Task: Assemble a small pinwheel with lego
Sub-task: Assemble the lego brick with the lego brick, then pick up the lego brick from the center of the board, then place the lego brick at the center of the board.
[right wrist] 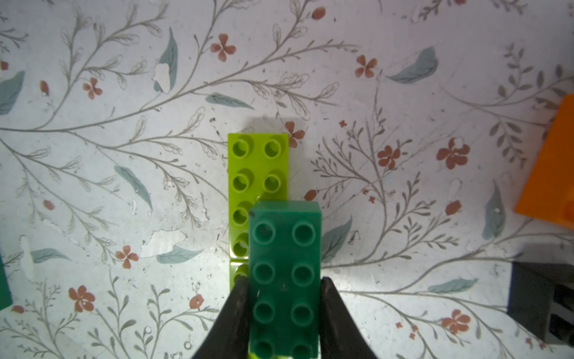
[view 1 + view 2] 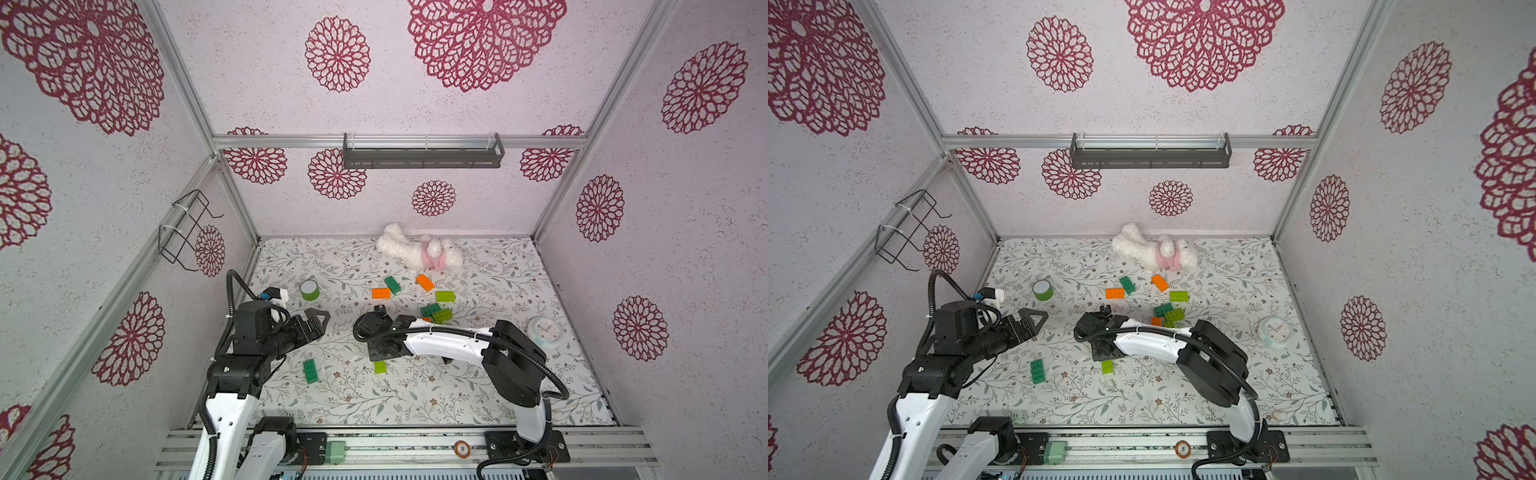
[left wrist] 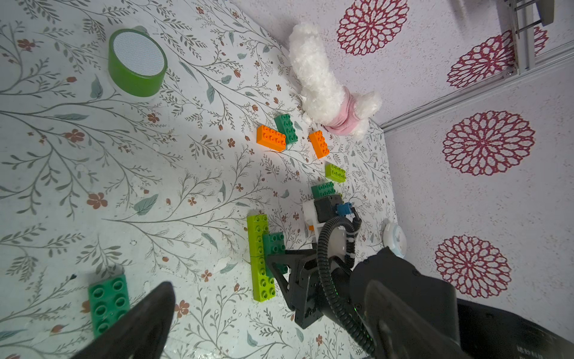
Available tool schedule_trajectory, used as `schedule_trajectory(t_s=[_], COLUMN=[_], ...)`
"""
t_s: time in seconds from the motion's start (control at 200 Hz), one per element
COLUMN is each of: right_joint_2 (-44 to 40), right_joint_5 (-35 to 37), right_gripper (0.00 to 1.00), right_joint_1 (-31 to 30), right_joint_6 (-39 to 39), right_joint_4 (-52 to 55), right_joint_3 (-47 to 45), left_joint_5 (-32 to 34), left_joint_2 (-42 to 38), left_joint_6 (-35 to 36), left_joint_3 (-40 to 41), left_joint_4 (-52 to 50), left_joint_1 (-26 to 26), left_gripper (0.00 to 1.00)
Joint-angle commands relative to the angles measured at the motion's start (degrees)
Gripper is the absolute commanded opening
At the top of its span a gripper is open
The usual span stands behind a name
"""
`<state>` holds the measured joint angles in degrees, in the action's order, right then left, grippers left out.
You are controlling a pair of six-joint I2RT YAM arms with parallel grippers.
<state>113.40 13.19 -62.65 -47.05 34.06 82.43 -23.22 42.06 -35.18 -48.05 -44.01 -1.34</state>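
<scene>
While your right gripper (image 1: 284, 284) clamps the dark green brick (image 1: 284, 245), its long axis lies parallel, partly over the lime green bricks (image 1: 257, 164); your left gripper (image 2: 318, 322) stands open, well apart.

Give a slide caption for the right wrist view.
Right end effector grips a dark green studded plastic brick, partly covering a lime green studded plastic brick.

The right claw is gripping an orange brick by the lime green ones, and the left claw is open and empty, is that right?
Not quite. The brick in the right claw is a dark green brick, not an orange one; the right wrist view shows it plainly. The rest holds: it is by the lime green bricks, and the left claw is open and empty.
</scene>
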Motion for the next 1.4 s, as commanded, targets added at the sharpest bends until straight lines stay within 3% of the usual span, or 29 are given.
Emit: schedule_trajectory(t_s=[0.0, 0.49, 0.836, 1.076, 1.396], right_joint_2=[4.9, 0.5, -5.7, -9.0, -10.5], right_joint_5=[-1.2, 1.1, 2.2, 0.9, -0.9], right_gripper=[0.16, 0.15, 0.18, 0.26, 0.46], right_joint_1=[0.9, 3.8, 7.6, 8.2, 8.3], right_joint_6=[1.5, 4.3, 8.6, 11.2, 13.3], right_joint_4=[8.7, 5.8, 3.1, 1.8, -0.1], right_joint_3=[-4.9, -2.7, -8.7, -11.3, -12.1], left_joint_5=[0.4, 1.1, 2.2, 14.8, 15.8], left_joint_2=[-0.3, 0.0, 0.1, 2.8, 4.3], left_joint_6=[0.2, 0.2, 0.0, -3.4, -3.8], left_joint_3=[0.2, 0.2, 0.1, -0.8, -1.3], left_joint_4=[0.8, 0.5, 0.1, -4.3, -4.9], left_joint_1=[0.5, 0.5, 0.3, -2.5, -2.7], left_gripper=[0.97, 0.97, 0.97, 0.97, 0.97])
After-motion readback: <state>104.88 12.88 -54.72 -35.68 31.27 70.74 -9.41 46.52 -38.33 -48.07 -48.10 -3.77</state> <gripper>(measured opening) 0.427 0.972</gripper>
